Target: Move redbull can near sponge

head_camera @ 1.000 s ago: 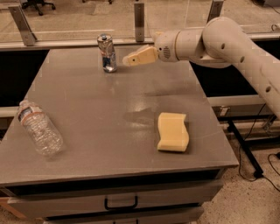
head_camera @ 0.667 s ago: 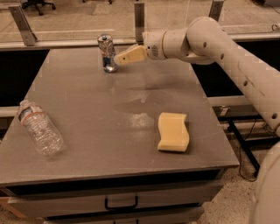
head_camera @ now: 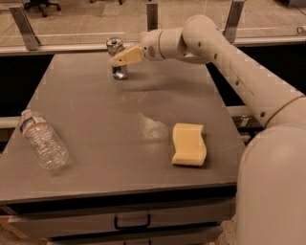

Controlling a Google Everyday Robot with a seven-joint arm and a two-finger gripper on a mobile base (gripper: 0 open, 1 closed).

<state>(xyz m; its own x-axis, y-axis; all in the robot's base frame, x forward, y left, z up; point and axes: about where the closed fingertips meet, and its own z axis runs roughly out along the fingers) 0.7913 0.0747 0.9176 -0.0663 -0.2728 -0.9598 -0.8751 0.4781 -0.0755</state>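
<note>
The redbull can (head_camera: 118, 72) stands upright near the far edge of the grey table (head_camera: 105, 110), left of centre. My gripper (head_camera: 118, 59) reaches in from the right on the white arm (head_camera: 215, 48) and is at the can, covering the middle of its body. The can's shiny top and its lower part show above and below the gripper. The sponge (head_camera: 190, 143), a pale yellow wavy-edged block, lies flat on the near right part of the table, well apart from the can.
A clear plastic water bottle (head_camera: 43, 139) lies on its side at the near left of the table. A glass barrier with metal posts (head_camera: 152, 14) runs behind the far edge. A drawer handle (head_camera: 132, 223) is below the front edge.
The gripper has moved left from beside the can until it overlaps the can's body. The can, sponge and bottle have not moved.
</note>
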